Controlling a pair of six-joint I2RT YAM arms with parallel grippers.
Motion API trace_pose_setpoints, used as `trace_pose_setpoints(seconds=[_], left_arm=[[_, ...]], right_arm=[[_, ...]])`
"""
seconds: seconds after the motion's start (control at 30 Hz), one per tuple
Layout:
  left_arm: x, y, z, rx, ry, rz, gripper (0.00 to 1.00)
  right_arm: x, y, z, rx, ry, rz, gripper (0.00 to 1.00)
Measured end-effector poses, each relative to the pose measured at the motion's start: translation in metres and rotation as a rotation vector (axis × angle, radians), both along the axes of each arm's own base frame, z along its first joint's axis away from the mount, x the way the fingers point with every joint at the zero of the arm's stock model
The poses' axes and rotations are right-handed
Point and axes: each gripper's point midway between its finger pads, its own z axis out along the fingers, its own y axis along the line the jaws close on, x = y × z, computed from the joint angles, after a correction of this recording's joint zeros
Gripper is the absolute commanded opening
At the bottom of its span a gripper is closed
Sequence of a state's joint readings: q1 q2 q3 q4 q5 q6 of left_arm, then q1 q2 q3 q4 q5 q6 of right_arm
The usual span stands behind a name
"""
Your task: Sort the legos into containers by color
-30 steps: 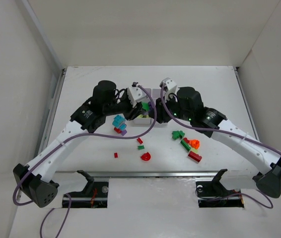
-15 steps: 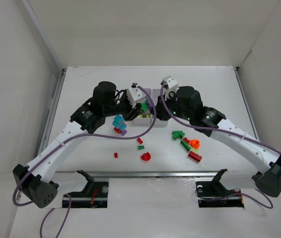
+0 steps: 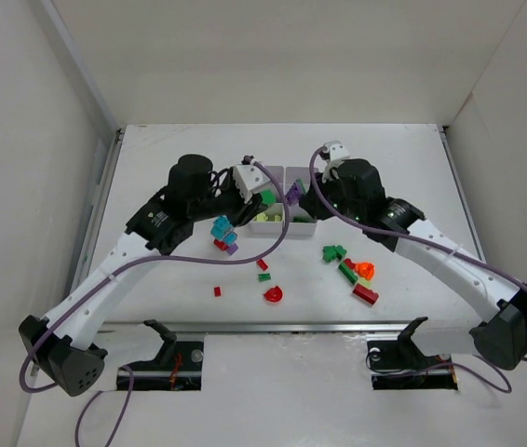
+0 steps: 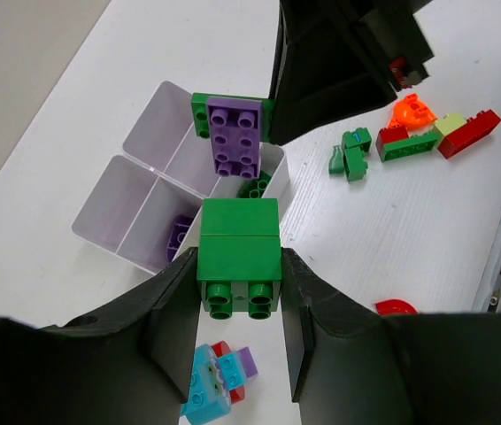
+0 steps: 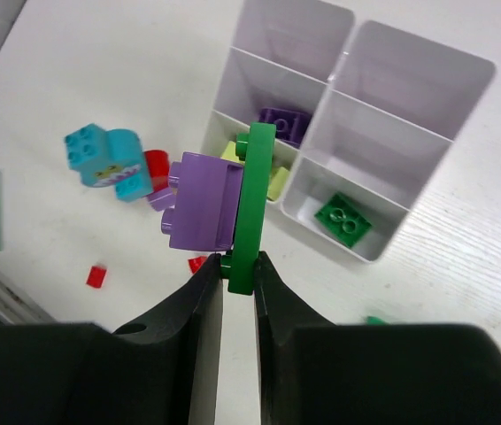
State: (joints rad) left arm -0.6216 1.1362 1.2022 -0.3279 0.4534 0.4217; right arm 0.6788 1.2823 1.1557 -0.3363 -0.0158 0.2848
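My left tool [image 4: 238,297] grips a green brick [image 4: 238,243] above the counter [image 4: 427,230], just near of the tray [image 4: 122,199]. My right tool [image 5: 238,266] pinches a green plate [image 5: 255,177] with a purple brick [image 5: 204,202] stuck on it, by the tray. Both are mid-delivery, and I judge the stuck pair needs separating first.

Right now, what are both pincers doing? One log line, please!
left pincer: shut on chunky green plastic brick | right pincer: shut on thin green plastic plate with purple plastic brick attached
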Motion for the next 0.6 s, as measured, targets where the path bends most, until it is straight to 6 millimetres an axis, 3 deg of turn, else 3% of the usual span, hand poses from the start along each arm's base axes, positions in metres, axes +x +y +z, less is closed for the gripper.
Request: trace_pose_setpoints(seconds=[0.33, 0.6], left_arm=[[0.001, 0.0, 0.001, -0.02, 0.009, 0.016, 0.0], [-0.008, -0.011, -0.005, -0.05, 0.072, -0.075, 0.0]], right_arm=[[0.013, -0.023, -0.011, -0.012, 0.025, -0.075, 0.0], [0.022, -0.058, 0.005, 0.013, -0.01, -0.165, 0.0]])
